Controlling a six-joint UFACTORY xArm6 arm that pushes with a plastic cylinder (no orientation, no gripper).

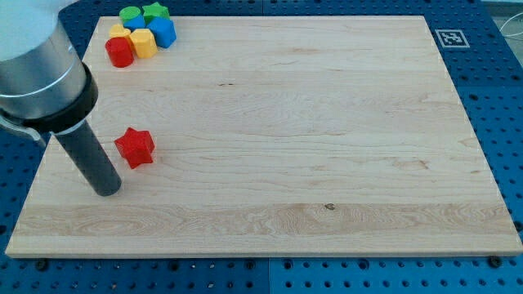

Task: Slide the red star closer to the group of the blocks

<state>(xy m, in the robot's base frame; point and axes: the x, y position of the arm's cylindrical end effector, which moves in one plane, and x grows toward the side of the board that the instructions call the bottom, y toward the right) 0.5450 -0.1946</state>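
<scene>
My tip (pixel 107 189) sits on the wooden board (pixel 327 163) near the view's left edge, in the lower half. Rod is dark and leans up toward the view's top left into a grey cylindrical housing (pixel 41 73). No jaws on this rig, just the rod, so nothing to call apart or together.

Red star (pixel 135 147) lies just to the upper right of my tip, close beside it; a thin gap seems to show, though contact can't be ruled out from this angle.

The group of blocks sits at the board's top left corner, well apart from the star, straight toward the view's top. In it: red cylinder (pixel 119 51) lowest and leftmost, yellow block (pixel 143 42) touching its right, blue block (pixel 163 32) next right, blue cylinder (pixel 133 22), green round block (pixel 130 13), green star (pixel 155 11) at top. A second yellow piece (pixel 119 30) peeks behind the red cylinder.

Fiducial tag (pixel 450 37) at the board's top right corner. Blue pegboard (pixel 498 98) surrounds the board.
</scene>
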